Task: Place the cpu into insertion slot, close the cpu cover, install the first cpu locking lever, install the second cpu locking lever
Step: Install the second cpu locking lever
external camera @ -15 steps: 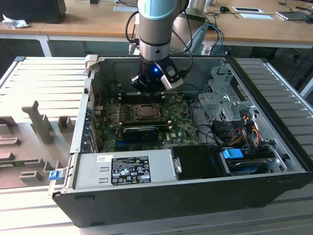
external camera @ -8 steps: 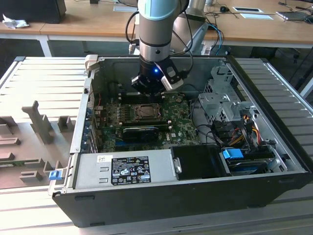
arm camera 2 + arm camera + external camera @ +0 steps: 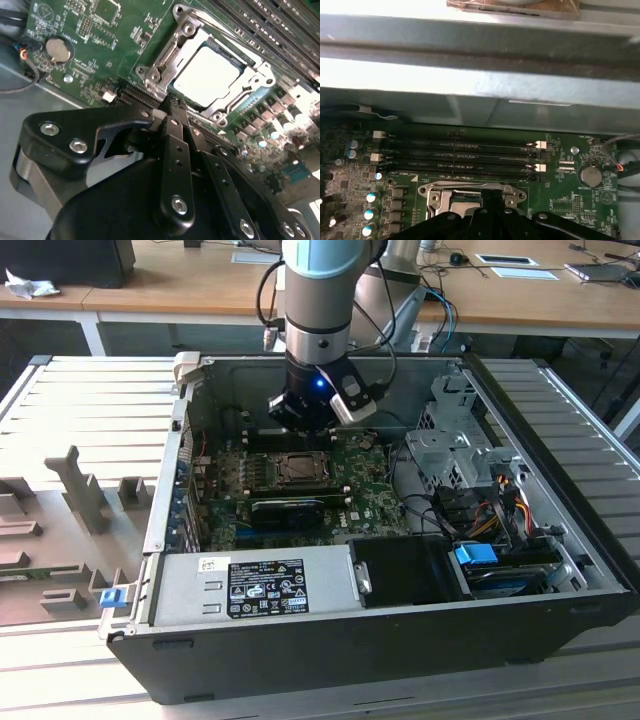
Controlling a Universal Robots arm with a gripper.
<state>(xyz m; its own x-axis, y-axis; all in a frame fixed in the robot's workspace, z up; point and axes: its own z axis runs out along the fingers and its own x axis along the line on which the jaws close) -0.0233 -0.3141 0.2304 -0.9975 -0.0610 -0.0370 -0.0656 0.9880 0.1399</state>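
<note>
The cpu (image 3: pixel 205 72), a pale square chip, lies in the insertion slot (image 3: pixel 235 102) on the green motherboard (image 3: pixel 100 50). The silver cpu cover (image 3: pixel 165 57) lies flat over it, framing the chip's top. My gripper (image 3: pixel 172 102) is shut, with nothing seen between its black fingers (image 3: pixel 175 145). Their tips sit at the edge of the socket frame, close to one of its corners. In the exterior view my gripper (image 3: pixel 300 430) hangs just above the insertion slot (image 3: pixel 300 468) inside the open computer case. In the first wrist view the cpu cover (image 3: pixel 437 192) lies just beyond my gripper (image 3: pixel 492 200).
Long black memory slots (image 3: pixel 460 155) run beside the socket. A round coin battery (image 3: pixel 59 48) sits on the board. A black card (image 3: pixel 290 508), a power supply (image 3: pixel 250 585), a drive cage (image 3: pixel 450 450) and loose cables (image 3: pixel 470 510) crowd the case. The case walls (image 3: pixel 165 500) enclose everything.
</note>
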